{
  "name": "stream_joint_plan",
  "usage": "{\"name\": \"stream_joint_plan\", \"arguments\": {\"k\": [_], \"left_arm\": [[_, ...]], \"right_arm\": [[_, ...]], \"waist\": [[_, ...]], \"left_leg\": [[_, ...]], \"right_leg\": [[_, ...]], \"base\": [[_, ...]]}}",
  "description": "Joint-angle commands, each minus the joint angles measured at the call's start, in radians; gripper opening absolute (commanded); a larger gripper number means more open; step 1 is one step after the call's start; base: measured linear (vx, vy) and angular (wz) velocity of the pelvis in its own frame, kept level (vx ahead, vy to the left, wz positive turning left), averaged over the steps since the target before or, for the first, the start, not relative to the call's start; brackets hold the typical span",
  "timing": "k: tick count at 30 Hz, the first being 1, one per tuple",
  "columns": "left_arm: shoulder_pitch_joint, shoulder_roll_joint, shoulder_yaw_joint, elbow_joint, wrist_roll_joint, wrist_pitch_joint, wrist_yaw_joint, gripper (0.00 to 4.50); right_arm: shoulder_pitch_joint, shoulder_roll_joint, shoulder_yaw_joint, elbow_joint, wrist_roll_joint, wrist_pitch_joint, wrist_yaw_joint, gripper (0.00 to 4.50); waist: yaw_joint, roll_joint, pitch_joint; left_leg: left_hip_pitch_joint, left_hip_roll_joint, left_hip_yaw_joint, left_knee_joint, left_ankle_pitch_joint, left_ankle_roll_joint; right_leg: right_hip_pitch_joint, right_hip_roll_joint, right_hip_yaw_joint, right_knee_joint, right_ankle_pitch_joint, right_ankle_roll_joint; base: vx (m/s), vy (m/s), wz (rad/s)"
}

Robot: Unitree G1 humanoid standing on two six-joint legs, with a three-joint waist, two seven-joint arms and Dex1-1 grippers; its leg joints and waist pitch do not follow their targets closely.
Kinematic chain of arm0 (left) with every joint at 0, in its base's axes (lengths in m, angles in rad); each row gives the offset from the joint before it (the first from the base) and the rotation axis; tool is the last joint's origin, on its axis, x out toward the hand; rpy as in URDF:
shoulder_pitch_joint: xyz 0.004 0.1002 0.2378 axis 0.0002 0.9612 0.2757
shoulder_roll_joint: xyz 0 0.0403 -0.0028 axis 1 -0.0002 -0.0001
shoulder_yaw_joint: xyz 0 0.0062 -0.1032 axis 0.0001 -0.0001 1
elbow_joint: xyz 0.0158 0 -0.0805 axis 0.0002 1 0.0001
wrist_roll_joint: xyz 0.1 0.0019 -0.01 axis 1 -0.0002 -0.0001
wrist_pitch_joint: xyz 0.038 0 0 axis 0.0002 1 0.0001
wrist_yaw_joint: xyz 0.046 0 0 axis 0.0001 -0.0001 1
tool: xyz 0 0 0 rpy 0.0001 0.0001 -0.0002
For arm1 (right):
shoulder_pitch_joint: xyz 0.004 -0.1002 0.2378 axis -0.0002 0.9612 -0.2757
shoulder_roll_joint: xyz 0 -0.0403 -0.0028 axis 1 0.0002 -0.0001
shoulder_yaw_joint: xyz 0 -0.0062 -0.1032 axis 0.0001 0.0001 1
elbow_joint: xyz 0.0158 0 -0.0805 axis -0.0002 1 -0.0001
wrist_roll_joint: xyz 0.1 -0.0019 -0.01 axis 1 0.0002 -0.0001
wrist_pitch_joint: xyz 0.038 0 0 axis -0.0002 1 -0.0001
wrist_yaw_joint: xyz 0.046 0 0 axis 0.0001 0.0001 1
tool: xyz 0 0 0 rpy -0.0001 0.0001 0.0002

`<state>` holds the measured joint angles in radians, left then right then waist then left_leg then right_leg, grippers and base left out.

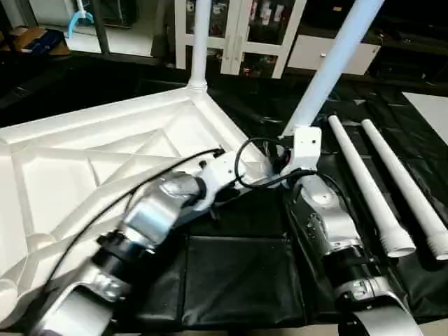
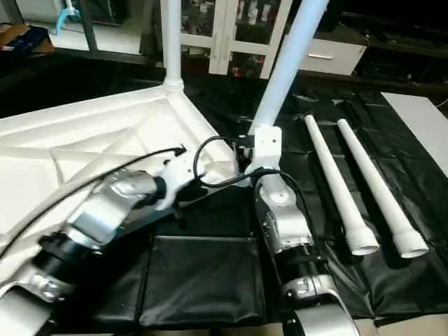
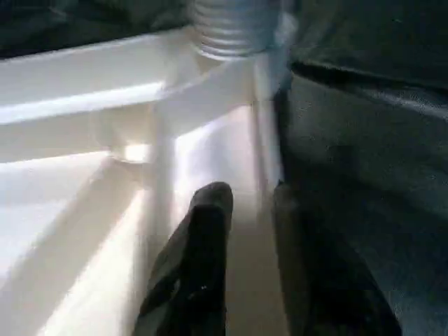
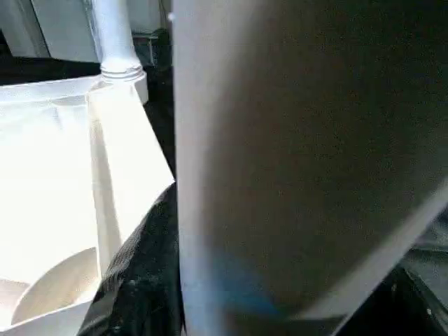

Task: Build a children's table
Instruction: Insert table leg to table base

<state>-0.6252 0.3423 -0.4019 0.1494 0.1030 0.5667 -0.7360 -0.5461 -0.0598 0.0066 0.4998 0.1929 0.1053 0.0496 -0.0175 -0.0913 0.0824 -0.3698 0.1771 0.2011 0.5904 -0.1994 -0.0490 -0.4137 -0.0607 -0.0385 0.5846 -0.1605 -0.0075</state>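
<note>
- Left gripper (image 3: 241,210): its two black fingers (image 3: 203,231) are seen slightly parted, one on each side of the upright edge wall of the table top (image 1: 105,147); whether the wall is actually pinched cannot be told.
- Right gripper (image 1: 297,150): placed at the foot of a tilted leg (image 1: 329,66); its fingers are closed. In the right wrist view the leg is seen very close.
- Table top: laid upside down on the black sheet (image 1: 238,280), at the robot's left, with ribbed underside facing up.
- Upright leg (image 1: 200,42): found standing in the far corner socket of the top.
- Tilted leg: found leaning away to the right from the near right corner of the top.
- Two loose legs (image 1: 364,189): laid side by side on the sheet at the robot's right, well apart from the top.
- Cabinet (image 1: 238,35): white, glass-doored, noted behind the work surface.
</note>
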Motion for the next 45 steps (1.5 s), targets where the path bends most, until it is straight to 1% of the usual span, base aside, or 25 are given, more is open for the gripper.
{"name": "stream_joint_plan", "arguments": {"k": [1, 5, 6, 7, 9, 11, 14, 16, 19, 20, 22, 23, 24, 25, 26, 27, 28, 30, 32, 33, 34, 37, 39, 41, 45], "left_arm": [[-0.002, 0.025, 0.052, -0.033, -0.019, -0.072, -0.013, 1.49], [0.011, 0.049, 0.090, -0.059, -0.075, -0.147, -0.070, 1.50], [0.013, 0.063, 0.111, -0.066, -0.096, -0.171, -0.092, 1.50], [0.013, 0.067, 0.120, -0.066, -0.103, -0.178, -0.097, 1.50], [-0.001, 0.061, 0.175, -0.058, -0.136, -0.176, -0.083, 1.50], [-0.050, 0.027, 0.276, -0.022, -0.184, -0.216, -0.013, 1.50], [-0.111, -0.018, 0.375, 0.015, -0.239, -0.250, 0.062, 1.50], [-0.120, -0.019, 0.378, 0.009, -0.244, -0.251, 0.058, 1.50], [-0.128, -0.035, 0.379, -0.014, -0.269, -0.247, 0.051, 1.50], [-0.136, -0.053, 0.397, -0.023, -0.296, -0.235, 0.063, 1.79], [-0.170, -0.119, 0.459, -0.084, -0.433, -0.171, 0.051, 1.86], [-0.176, -0.133, 0.455, -0.120, -0.469, -0.157, 0.021, 1.96], [-0.178, -0.137, 0.446, -0.139, -0.485, -0.154, -0.002, 2.11], [-0.181, -0.139, 0.412, -0.164, -0.485, -0.142, -0.022, 2.24], [-0.182, -0.143, 0.400, -0.173, -0.490, -0.134, -0.028, 2.30], [-0.184, -0.148, 0.390, -0.182, -0.497, -0.124, -0.032, 2.34], [-0.186, -0.166, 0.391, -0.196, -0.531, -0.099, -0.034, 2.43], [-0.188, -0.192, 0.398, -0.213, -0.590, -0.057, -0.036, 2.69], [-0.190, -0.207, 0.403, -0.219, -0.615, -0.030, -0.024, 2.75], [-0.194, -0.213, 0.408, -0.210, -0.609, -0.020, -0.006, 2.79], [-0.201, -0.219, 0.416, -0.192, -0.591, -0.008, 0.024, 2.96], [-0.214, -0.211, 0.425, -0.131, -0.532, -0.025, 0.070, 3.15], [-0.224, -0.214, 0.448, -0.102, -0.539, -0.006, 0.105, 3.33], [-0.235, -0.218, 0.472, -0.084, -0.549, 0.011, 0.144, 3.55], [-0.238, -0.212, 0.502, -0.087, -0.596, 0.042, 0.161, 3.76]], "right_arm": [[0.028, -0.012, -0.029, -0.033, 0.026, 0.028, 0.010, 1.94], [0.032, -0.010, -0.038, -0.096, 0.050, 0.034, 0.035, 1.92], [0.033, -0.011, -0.041, -0.126, 0.059, 0.041, 0.048, 1.91], [0.032, -0.011, -0.042, -0.135, 0.061, 0.045, 0.052, 1.91], [0.028, -0.024, -0.032, -0.161, 0.055, 0.053, 0.070, 1.91], [0.017, -0.043, -0.026, -0.192, 0.052, 0.068, 0.093, 1.91], [0.008, -0.055, -0.028, -0.219, 0.065, 0.104, 0.116, 1.91], [0.004, -0.060, -0.026, -0.224, 0.073, 0.117, 0.134, 1.91], [0.001, -0.073, -0.008, -0.262, 0.083, 0.144, 0.178, 1.91], [0.001, -0.082, 0.002, -0.281, 0.084, 0.171, 0.196, 1.91], [-0.011, -0.134, 0.053, -0.312, 0.058, 0.279, 0.247, 1.91], [-0.020, -0.163, 0.081, -0.324, 0.042, 0.336, 0.269, 1.91], [-0.027, -0.181, 0.097, -0.329, 0.031, 0.370, 0.281, 1.91], [-0.039, -0.205, 0.118, -0.345, 0.028, 0.428, 0.305, 1.91], [-0.044, -0.215, 0.127, -0.352, 0.027, 0.452, 0.314, 1.91], [-0.050, -0.224, 0.135, -0.360, 0.027, 0.475, 0.324, 1.91], [-0.056, -0.238, 0.150, -0.374, 0.031, 0.508, 0.342, 1.91], [-0.063, -0.260, 0.173, -0.395, 0.032, 0.545, 0.367, 1.91], [-0.066, -0.279, 0.195, -0.414, 0.017, 0.564, 0.381, 1.91], [-0.067, -0.290, 0.209, -0.422, 0.002, 0.564, 0.387, 1.91], [-0.067, -0.307, 0.229, -0.439, -0.017, 0.572, 0.395, 1.91], [-0.065, -0.323, 0.256, -0.463, -0.036, 0.578, 0.400, 1.91], [-0.065, -0.327, 0.267, -0.473, -0.058, 0.585, 0.396, 1.91], [-0.065, -0.326, 0.272, -0.479, -0.079, 0.582, 0.383, 1.91], [-0.073, -0.307, 0.240, -0.471, -0.089, 0.578, 0.328, 1.90]], "waist": [[0.005, 0.028, -0.076], [0.011, 0.028, -0.078], [0.016, 0.032, -0.080], [0.017, 0.029, -0.080], [0.020, 0.030, -0.080], [0.022, 0.027, -0.080], [0.024, 0.027, -0.078], [0.026, 0.025, -0.077], [0.029, 0.026, -0.081], [0.029, 0.026, -0.081], [0.033, 0.022, -0.084], [0.036, 0.021, -0.086], [0.036, 0.021, -0.084], [0.037, 0.018, -0.083], [0.039, 0.017, -0.083], [0.040, 0.017, -0.080], [0.042, 0.015, -0.079], [0.043, 0.015, -0.078], [0.048, 0.014, -0.078], [0.048, 0.014, -0.078], [0.050, 0.020, -0.077], [0.050, 0.018, -0.080], [0.050, 0.019, -0.080], [0.050, 0.018, -0.082], [0.053, 0.022, -0.086]], "left_leg": [[0.021, 0.055, -0.020, -0.068, -0.086, 0.019], [0.022, 0.053, -0.017, -0.064, -0.062, 0.020], [0.022, 0.051, -0.017, -0.062, -0.049, 0.022], [0.023, 0.052, -0.016, -0.062, -0.043, 0.024], [0.023, 0.051, -0.014, -0.062, -0.049, 0.022], [0.025, 0.052, -0.014, -0.061, -0.073, 0.012], [0.024, 0.050, -0.015, -0.061, -0.127, -0.004], [0.022, 0.051, -0.019, -0.062, -0.146, -0.014], [0.022, 0.052, -0.018, -0.059, -0.119, -0.010], [0.021, 0.051, -0.018, -0.058, -0.109, -0.009], [0.018, 0.050, -0.018, -0.054, -0.070, -0.002], [0.016, 0.051, -0.020, -0.053, -0.059, 0.006], [0.018, 0.051, -0.017, -0.052, -0.062, 0.011], [0.014, 0.049, -0.017, -0.051, -0.073, 0.019], [0.016, 0.050, -0.017, -0.050, -0.080, 0.023], [0.015, 0.050, -0.016, -0.050, -0.087, 0.023], [0.015, 0.051, -0.017, -0.050, -0.098, 0.014], [0.016, 0.051, -0.017, -0.050, -0.115, 0.003], [0.016, 0.051, -0.018, -0.049, -0.119, -0.007], [0.016, 0.051, -0.018, -0.049, -0.119, -0.007], [0.017, 0.051, -0.019, -0.049, -0.125, -0.015], [0.017, 0.049, -0.021, -0.048, -0.131, -0.017], [0.015, 0.048, -0.022, -0.048, -0.123, -0.020], [0.016, 0.048, -0.022, -0.047, -0.107, -0.024], [0.016, 0.048, -0.022, -0.045, -0.061, -0.008]], "right_leg": [[0.052, -0.070, 0.047, -0.032, -0.003, -0.252], [0.051, -0.069, 0.049, -0.025, 0.022, -0.255], [0.052, -0.068, 0.049, -0.021, 0.039, -0.254], [0.051, -0.067, 0.048, -0.019, 0.048, -0.256], [0.051, -0.067, 0.048, -0.019, 0.038, -0.258], [0.051, -0.067, 0.049, -0.023, 0.008, -0.257], [0.049, -0.065, 0.049, -0.031, -0.065, -0.242], [0.048, -0.069, 0.047, -0.033, -0.119, -0.224], [0.047, -0.067, 0.048, -0.029, -0.096, -0.219], [0.048, -0.067, 0.047, -0.027, -0.084, -0.222], [0.056, -0.065, 0.047, -0.018, -0.015, -0.250], [0.060, -0.066, 0.044, -0.016, 0.002, -0.263], [0.054, -0.066, 0.045, -0.018, -0.002, -0.265], [0.057, -0.066, 0.046, -0.021, -0.025, -0.261], [0.056, -0.067, 0.048, -0.023, -0.049, -0.253], [0.055, -0.069, 0.048, -0.026, -0.068, -0.249], [0.057, -0.071, 0.049, -0.027, -0.098, -0.243], [0.053, -0.069, 0.049, -0.031, -0.142, -0.231], [0.052, -0.066, 0.048, -0.033, -0.156, -0.220], [0.052, -0.066, 0.048, -0.033, -0.156, -0.220], [0.051, -0.065, 0.048, -0.034, -0.169, -0.210], [0.052, -0.065, 0.047, -0.039, -0.193, -0.184], [0.053, -0.065, 0.047, -0.037, -0.183, -0.184], [0.053, -0.063, 0.046, -0.032, -0.144, -0.195], [0.056, -0.065, 0.046, -0.021, -0.054, -0.231]], "base": [[0.000, 0.000, 0.00], [0.000, 0.000, 0.00], [0.000, 0.000, 0.00], [0.000, 0.000, 0.00], [0.000, 0.000, 0.00], [0.000, 0.000, 0.00], [0.000, 0.000, 0.00], [0.000, 0.000, 0.00], [0.000, 0.000, 0.00], [0.000, 0.000, 0.00], [0.000, 0.000, 0.00], [0.000, 0.000, 0.00], [0.000, 0.000, 0.00], [0.000, 0.000, 0.00], [0.000, 0.000, 0.00], [0.000, 0.000, 0.00], [0.000, 0.000, 0.00], [0.000, 0.000, 0.00], [0.000, 0.000, 0.00], [0.000, 0.000, 0.00], [0.000, 0.000, 0.00], [0.000, 0.000, 0.00], [0.000, 0.000, 0.00], [0.000, 0.000, 0.00], [0.000, 0.000, 0.00]]}}
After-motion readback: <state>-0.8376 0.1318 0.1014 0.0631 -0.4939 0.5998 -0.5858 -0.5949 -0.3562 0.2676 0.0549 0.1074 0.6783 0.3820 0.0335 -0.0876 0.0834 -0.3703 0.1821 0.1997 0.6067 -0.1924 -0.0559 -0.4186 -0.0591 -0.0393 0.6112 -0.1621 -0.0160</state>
